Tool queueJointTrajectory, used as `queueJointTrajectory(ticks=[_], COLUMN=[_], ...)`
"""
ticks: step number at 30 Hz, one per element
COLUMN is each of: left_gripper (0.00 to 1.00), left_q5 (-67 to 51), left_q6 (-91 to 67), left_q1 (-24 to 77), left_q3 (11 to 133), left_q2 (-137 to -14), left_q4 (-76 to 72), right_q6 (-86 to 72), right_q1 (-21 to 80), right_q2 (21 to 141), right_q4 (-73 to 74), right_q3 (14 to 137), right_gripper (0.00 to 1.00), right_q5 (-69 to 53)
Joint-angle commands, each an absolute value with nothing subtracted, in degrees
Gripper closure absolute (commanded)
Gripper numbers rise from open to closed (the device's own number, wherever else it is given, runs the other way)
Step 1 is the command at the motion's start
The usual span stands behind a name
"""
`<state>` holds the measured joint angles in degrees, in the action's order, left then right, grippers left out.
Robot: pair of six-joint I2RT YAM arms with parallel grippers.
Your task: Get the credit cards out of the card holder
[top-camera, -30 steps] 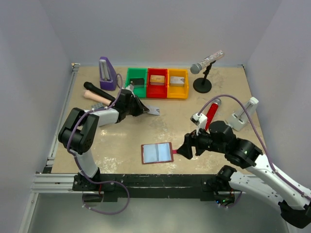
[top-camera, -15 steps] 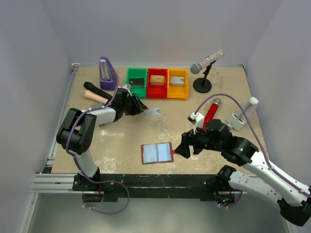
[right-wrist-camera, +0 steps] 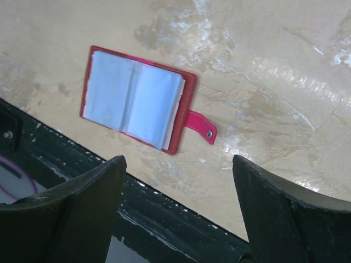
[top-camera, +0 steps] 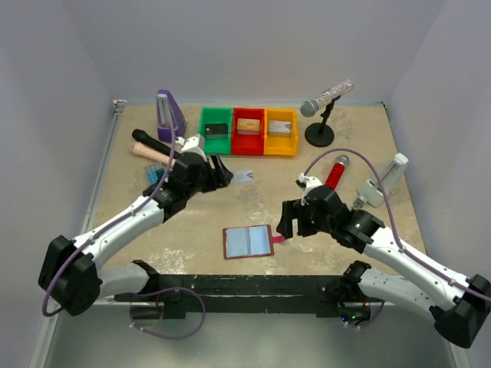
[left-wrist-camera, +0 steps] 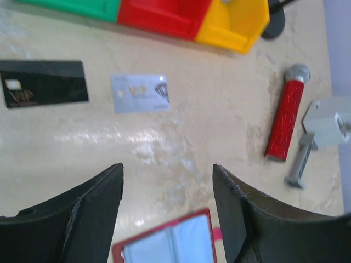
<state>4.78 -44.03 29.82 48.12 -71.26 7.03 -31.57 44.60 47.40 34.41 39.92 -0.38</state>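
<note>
The dark-red card holder (top-camera: 247, 241) lies open near the table's front edge, its pale blue pockets (right-wrist-camera: 134, 98) facing up and its snap tab (right-wrist-camera: 200, 126) out to the right. A silvery credit card (top-camera: 244, 176) lies flat on the table below the bins, and the left wrist view shows a black credit card (left-wrist-camera: 44, 82) just left of it (left-wrist-camera: 140, 93). My left gripper (top-camera: 221, 175) hovers open and empty just left of the silver card (left-wrist-camera: 167, 167). My right gripper (top-camera: 284, 222) is open and empty above the holder's right edge (right-wrist-camera: 176, 159).
Green (top-camera: 215, 123), red (top-camera: 248, 123) and yellow (top-camera: 280, 123) bins stand at the back. A microphone on a stand (top-camera: 322, 103) is at the back right, a red microphone (top-camera: 334, 170) and a white tool (top-camera: 380, 184) lie at right, and a purple metronome (top-camera: 169, 115) stands at back left.
My left gripper opened and let go of the silver card, which now lies on the table. My right gripper moved down toward the card holder and opened wider.
</note>
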Motion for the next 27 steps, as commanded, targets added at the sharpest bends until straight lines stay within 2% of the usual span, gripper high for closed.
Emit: queueJointTrajectory(ticks=[1,4,8,14,21,27], left_gripper=[0.29,0.32,0.42,0.42,0.46,0.46], left_q5=[15.5,14.0,10.8,9.9,7.7,7.4], left_q6=[-46.9,-52.3,-56.1,-59.7,-60.8,-60.3], left_q1=[41.6,46.1,48.9,55.5,56.6,56.7], left_q3=[42.6,35.8,30.3,25.2,20.8,20.5], left_q2=[-65.9,-58.4,-52.1,-51.8,-52.7,-53.0], left_q4=[17.1,13.6,11.2,8.9,3.8,1.8], right_q6=[-33.9,-34.5,-35.7,-36.6,-37.0,-36.4], right_q1=[42.5,41.2,40.8,40.2,40.0,40.0], right_q2=[51.6,56.5,61.2,69.2,74.4,73.5], right_q4=[30.4,28.8,26.2,22.8,20.2,20.6], right_q3=[38.5,37.8,36.3,35.2,36.1,35.3], right_gripper=[0.24,0.33,0.34,0.38,0.63,0.82], right_q5=[1.3,-1.1,-2.5,-4.7,-6.9,-8.8])
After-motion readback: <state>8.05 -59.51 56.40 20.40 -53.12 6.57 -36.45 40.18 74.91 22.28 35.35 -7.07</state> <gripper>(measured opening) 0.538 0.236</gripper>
